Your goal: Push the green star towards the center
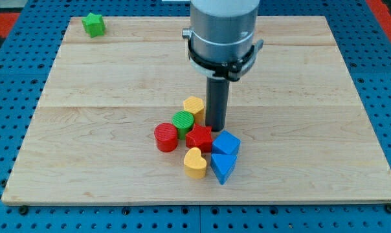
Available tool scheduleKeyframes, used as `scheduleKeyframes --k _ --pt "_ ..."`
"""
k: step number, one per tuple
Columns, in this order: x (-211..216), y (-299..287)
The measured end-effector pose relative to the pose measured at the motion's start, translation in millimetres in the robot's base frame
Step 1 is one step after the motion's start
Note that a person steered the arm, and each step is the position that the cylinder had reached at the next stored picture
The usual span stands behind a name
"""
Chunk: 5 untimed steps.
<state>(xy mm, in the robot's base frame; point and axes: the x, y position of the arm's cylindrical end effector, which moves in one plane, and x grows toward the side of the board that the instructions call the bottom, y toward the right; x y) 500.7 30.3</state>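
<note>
The green star [93,24] sits alone at the top left corner of the wooden board [299,97], far from everything else. My tip [217,126] is near the board's middle, at the top right edge of a cluster of blocks, just above the red star [199,138] and right of the yellow hexagon-like block [194,107]. The tip is far to the right of and below the green star.
The cluster near the middle holds a green cylinder [182,122], a red cylinder [166,137], a yellow heart [195,163], a blue cube-like block [226,142] and a blue triangle [223,167]. The arm's grey body [223,32] hangs over the board's top middle.
</note>
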Motion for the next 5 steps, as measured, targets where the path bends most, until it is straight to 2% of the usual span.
scheduleKeyframes --k 1,2,3,4,5 --pt "7.6 0.4" --pt "-29.8 29.9" --pt "-69.8 32.0" --pt "-146.6 14.5" --pt "-230.7 -35.9"
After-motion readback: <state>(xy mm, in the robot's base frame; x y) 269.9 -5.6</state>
